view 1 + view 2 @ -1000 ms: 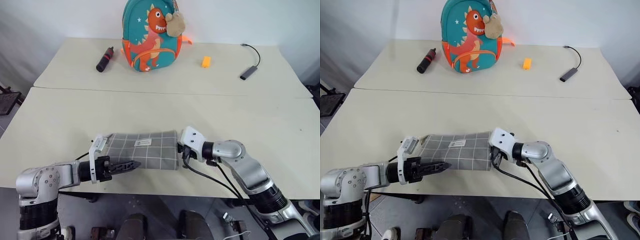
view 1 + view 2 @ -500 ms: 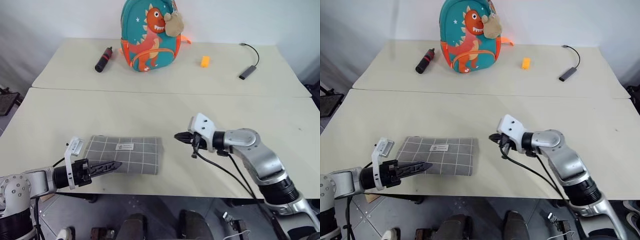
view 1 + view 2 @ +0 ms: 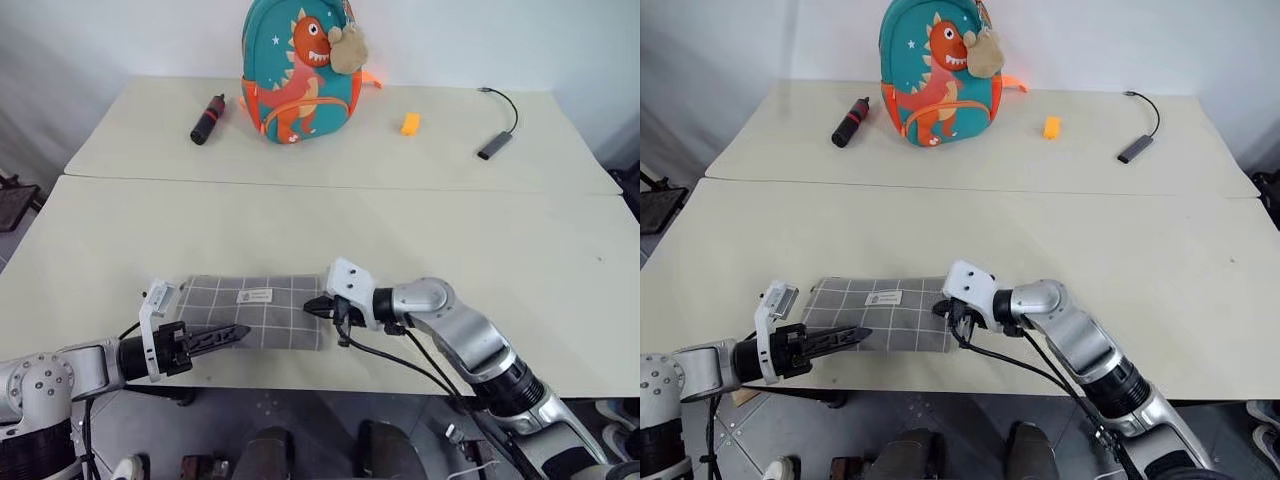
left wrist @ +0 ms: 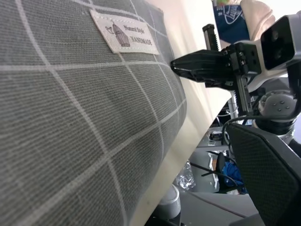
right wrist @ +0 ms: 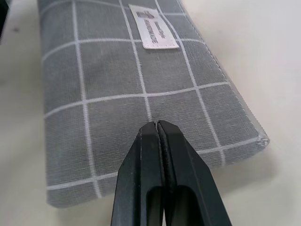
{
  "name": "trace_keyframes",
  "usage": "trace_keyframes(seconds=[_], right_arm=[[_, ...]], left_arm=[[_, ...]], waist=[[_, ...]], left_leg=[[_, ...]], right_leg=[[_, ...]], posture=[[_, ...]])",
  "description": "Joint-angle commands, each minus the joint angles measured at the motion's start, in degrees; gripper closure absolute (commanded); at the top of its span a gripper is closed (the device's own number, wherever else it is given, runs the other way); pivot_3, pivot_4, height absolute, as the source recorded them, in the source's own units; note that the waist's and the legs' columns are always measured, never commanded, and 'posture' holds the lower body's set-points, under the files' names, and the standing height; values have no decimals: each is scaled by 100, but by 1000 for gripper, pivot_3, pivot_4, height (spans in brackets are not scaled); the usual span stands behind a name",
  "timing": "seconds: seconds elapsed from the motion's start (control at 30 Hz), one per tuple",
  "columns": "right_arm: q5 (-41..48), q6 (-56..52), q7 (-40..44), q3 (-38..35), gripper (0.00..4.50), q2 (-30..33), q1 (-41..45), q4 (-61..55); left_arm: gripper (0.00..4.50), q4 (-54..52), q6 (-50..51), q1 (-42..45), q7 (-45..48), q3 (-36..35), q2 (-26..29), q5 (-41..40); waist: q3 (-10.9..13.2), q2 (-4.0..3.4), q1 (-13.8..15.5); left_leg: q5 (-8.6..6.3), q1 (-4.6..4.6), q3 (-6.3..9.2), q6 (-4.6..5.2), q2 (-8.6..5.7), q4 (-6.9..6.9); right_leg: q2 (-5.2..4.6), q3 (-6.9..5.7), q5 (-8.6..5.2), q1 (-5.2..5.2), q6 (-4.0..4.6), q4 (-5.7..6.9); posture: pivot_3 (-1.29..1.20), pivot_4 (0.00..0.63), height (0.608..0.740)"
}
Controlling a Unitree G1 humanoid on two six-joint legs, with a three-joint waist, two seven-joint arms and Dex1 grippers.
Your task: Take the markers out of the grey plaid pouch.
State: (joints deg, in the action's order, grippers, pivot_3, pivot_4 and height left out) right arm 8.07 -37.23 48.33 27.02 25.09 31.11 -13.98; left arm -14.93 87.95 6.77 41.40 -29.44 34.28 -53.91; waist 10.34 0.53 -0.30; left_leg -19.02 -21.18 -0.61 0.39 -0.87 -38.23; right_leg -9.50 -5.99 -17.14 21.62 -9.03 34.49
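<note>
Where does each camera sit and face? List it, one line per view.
Left and right eye views: head, looking forward and down at the grey plaid pouch; both arms show, left end effector, right end effector.
Left wrist view: along the pouch; one own finger, plus the right end effector.
Right wrist view: over shut fingers at the pouch.
Shared: the pouch's white label.

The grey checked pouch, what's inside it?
You can't see inside. The grey plaid pouch lies flat and closed on the table, showing just its white label. Anything in it is covered by the fabric.
</note>
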Motion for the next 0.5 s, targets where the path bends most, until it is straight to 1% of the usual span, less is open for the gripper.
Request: trace_keyframes(seconds=[0.03,0.1,0.2,0.27,0.33,0.4,0.5], right_arm=[[-164,-202,56,226,4442,128,-26,-63],[-164,-234,73,241,4442,147,-32,-97],[-176,-266,83,266,4442,154,-14,-112],[-158,-242,111,274,4442,112,13,-62],[-170,-216,114,294,4442,76,42,-14],[-192,-188,121,314,4442,60,67,-12],[-216,-148,151,339,4442,44,96,-9]], left_arm=[[0,4,-204,-135,301,27,429,-146],[0,173,-333,-240,512,-12,777,-107],[0,425,-504,-347,750,-11,1124,-108],[0,825,-766,-614,1231,29,1672,44],[0,1218,-929,-731,1540,69,2049,135],[0,1559,-994,-592,1553,102,2196,178],[0,1922,-904,-236,1526,186,2273,150]], waist=[[0,0,0],[0,0,-10],[-1,-4,-14],[-1,-3,-25],[0,-5,-52],[2,-8,-69],[1,-6,-63]], left_leg=[[0,0,0,0,0,0],[-1,1,0,-2,0,2],[-2,4,-1,-3,0,4],[-2,4,-1,-3,1,5],[-4,2,-1,-7,3,9],[-4,2,-2,-7,3,12],[-4,1,0,-6,3,11]], right_leg=[[0,0,0,0,0,0],[0,0,-1,0,2,0],[0,0,-3,1,5,1],[0,1,-3,2,5,0],[3,-1,-5,5,10,0],[3,0,-7,9,13,3],[3,-1,-7,9,14,5]], posture=[[0,150,740],[0,150,740],[0,150,740],[0,150,740],[0,150,740],[0,150,740],[0,150,740]])
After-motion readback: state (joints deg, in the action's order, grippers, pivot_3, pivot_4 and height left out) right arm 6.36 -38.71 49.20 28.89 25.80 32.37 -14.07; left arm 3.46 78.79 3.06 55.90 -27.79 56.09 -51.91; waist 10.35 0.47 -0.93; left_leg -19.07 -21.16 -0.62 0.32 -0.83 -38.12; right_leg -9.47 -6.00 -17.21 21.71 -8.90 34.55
